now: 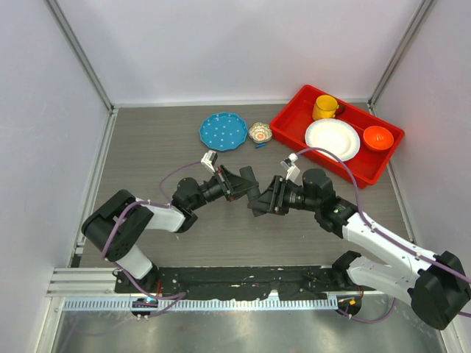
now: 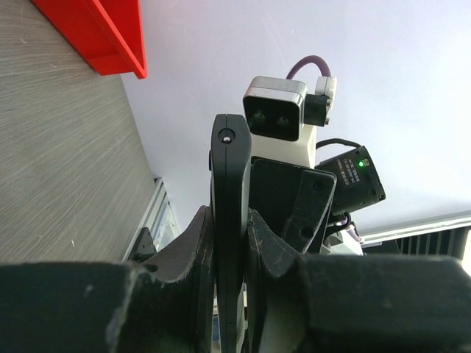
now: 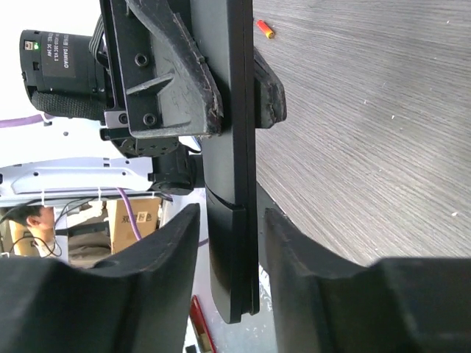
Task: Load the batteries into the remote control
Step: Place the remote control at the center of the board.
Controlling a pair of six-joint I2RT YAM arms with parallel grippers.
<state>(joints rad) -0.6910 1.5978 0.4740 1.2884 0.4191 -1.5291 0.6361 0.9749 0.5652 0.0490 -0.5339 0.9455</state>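
Observation:
The remote control (image 2: pixel 228 162) is a slim black bar held above the table between the two arms. My left gripper (image 2: pixel 229 217) is shut on it, both fingers pressed flat against its sides, and in the top view the left gripper (image 1: pixel 249 181) points right. My right gripper (image 3: pixel 230 213) faces it, open. The remote control's (image 3: pixel 232 110) free end hangs between the right fingers with a gap on each side. In the right wrist view the left gripper's fingers (image 3: pixel 173 81) clamp the bar further up. The right gripper (image 1: pixel 263 200) meets the left one at mid-table. A battery is in view on the table.
A red tray (image 1: pixel 294 118) at the back right holds a yellow mug (image 1: pixel 324 107), a white plate (image 1: pixel 333 139) and an orange bowl (image 1: pixel 377 137). A blue plate (image 1: pixel 223 131) and a small patterned bowl (image 1: pixel 260 132) sit left of it. An orange battery (image 3: pixel 263 28) lies on the table.

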